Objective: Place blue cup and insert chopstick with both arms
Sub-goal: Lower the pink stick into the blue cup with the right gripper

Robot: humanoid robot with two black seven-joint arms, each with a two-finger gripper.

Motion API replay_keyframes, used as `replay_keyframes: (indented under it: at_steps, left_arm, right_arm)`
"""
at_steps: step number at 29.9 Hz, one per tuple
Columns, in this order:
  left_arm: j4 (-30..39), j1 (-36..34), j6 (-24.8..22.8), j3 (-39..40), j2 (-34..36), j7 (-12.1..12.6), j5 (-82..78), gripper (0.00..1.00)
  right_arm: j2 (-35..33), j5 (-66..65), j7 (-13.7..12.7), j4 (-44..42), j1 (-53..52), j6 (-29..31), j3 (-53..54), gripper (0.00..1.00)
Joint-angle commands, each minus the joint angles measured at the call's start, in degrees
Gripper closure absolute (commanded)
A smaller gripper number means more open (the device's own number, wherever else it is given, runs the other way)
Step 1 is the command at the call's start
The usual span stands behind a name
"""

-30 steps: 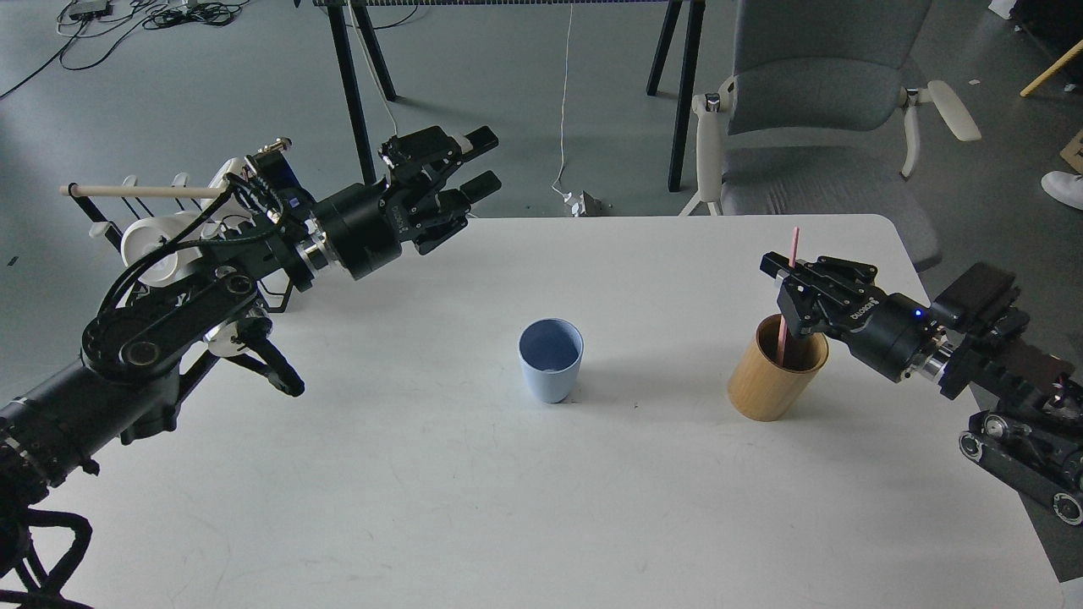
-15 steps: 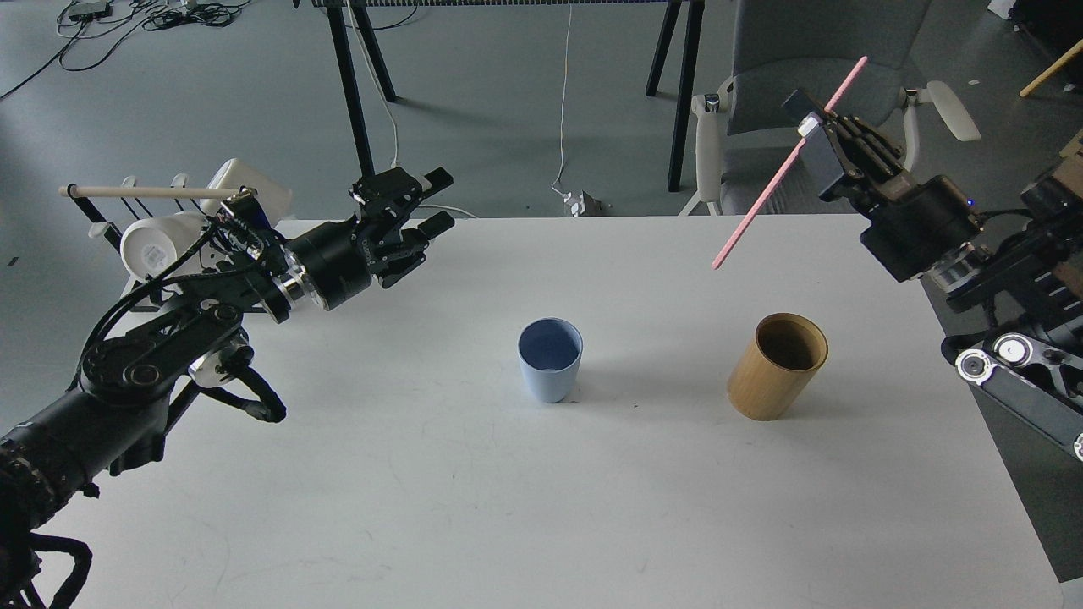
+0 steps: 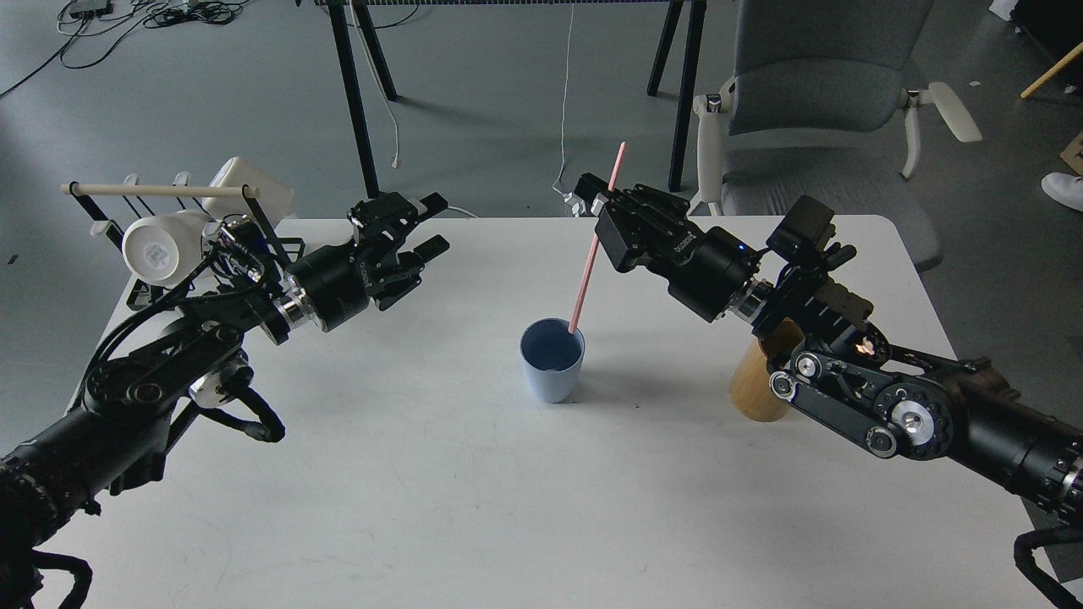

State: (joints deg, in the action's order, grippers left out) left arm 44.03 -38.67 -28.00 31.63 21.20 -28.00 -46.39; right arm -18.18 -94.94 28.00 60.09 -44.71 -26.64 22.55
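The pale-blue cup (image 3: 552, 360) stands upright near the middle of the white table (image 3: 474, 491). My right gripper (image 3: 602, 216) is shut on a pink chopstick (image 3: 596, 238) and holds it tilted, above and right of the cup. The stick's lower tip is at the cup's far right rim; I cannot tell if it is inside. My left gripper (image 3: 419, 228) is open and empty over the table's far left part, well left of the cup.
A tan wooden cylinder holder (image 3: 759, 382) stands right of the cup, partly hidden by my right arm. A black rack with a pale wooden rod (image 3: 152, 191) and a white mug (image 3: 157, 245) sits at the far left corner. A grey chair (image 3: 825, 110) is behind the table.
My right gripper has lifted the pink chopstick out of the wooden holder, swung it up, then carried it left and down to the blue cup. My left gripper drew back left slightly.
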Motion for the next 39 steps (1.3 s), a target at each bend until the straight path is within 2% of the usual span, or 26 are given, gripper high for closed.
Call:
replay_keyframes:
  at_steps: [1,14,32,35,38,39]
  left_arm:
    - [0.0,0.1,0.0,0.0,-0.1,0.0,0.0,0.32]
    - [-0.1,0.9,0.0,0.0,-0.5,0.0,0.0,0.32]
    - [-0.8,0.9,0.0,0.1,-0.5,0.0,0.0,0.31]
    - [-0.8,0.9,0.0,0.1,-0.5,0.0,0.0,0.31]
    - [-0.8,0.9,0.0,0.1,-0.6,0.0,0.0,0.31]
    - [-0.8,0.9,0.0,0.1,-0.6,0.0,0.0,0.31]
  right_arm:
    - [-0.1,-2.0,0.0,-0.8,0.0,-0.4,-0.7,1.0]
    - [2.3,-2.4,0.0,-3.9,0.3,-1.4,-2.1,1.0]
    - [9.8,-2.5,0.0,-12.8,-0.1,-1.4,-3.7,0.99]
    - [10.4,-2.4,0.0,-13.5,-0.1,-1.4,-3.8,0.9]
    - [10.6,-2.4,0.0,-13.8,-0.1,-1.4,-3.7,0.61]
    - [10.6,-2.4,0.0,-13.8,-0.1,-1.4,-3.7,0.48]
